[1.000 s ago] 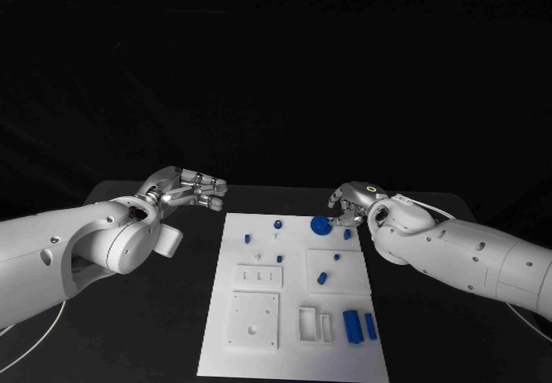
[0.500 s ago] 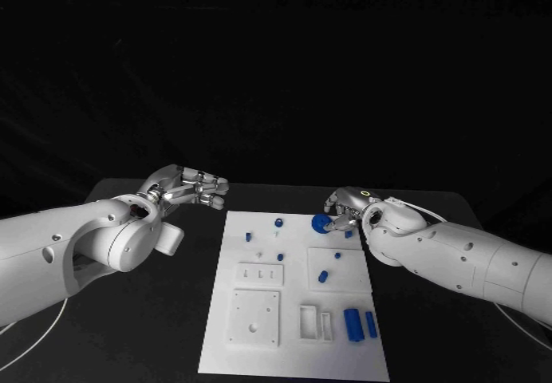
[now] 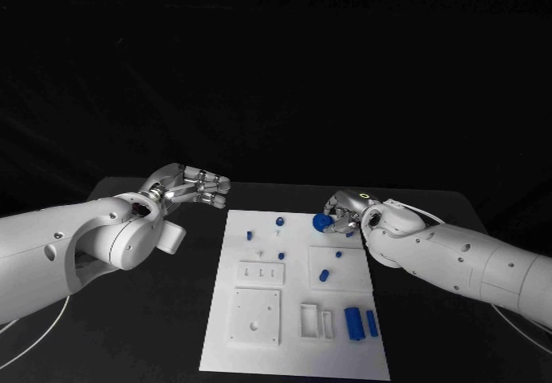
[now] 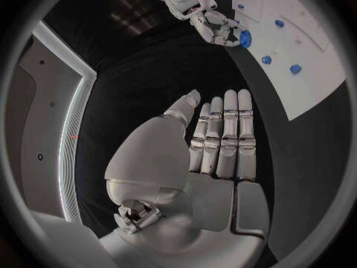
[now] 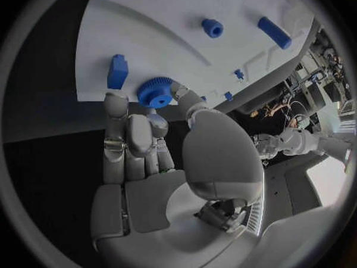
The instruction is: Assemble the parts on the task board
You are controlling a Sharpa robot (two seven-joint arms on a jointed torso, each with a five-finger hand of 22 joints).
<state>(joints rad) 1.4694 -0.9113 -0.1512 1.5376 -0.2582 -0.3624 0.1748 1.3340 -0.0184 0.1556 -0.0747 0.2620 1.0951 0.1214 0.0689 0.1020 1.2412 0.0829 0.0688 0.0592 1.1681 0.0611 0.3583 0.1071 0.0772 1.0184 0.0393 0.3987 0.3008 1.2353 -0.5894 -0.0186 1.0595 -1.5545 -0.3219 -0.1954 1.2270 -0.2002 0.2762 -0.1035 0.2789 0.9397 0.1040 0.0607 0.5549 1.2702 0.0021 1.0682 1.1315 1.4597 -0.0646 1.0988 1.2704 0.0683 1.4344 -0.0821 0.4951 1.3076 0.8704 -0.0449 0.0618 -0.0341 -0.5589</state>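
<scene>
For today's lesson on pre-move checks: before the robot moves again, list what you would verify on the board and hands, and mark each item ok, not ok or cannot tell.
1. Right hand at the blue gear, fingers touching it: ok.
2. Gear firmly pinched and lifted off the board: cannot tell.
3. Left hand holds nothing, fingers straight, off the board: ok.
4. Blue block lies close beside the gear, could be bumped: not ok.
5. Gear's target spot on the board: cannot tell.
</scene>
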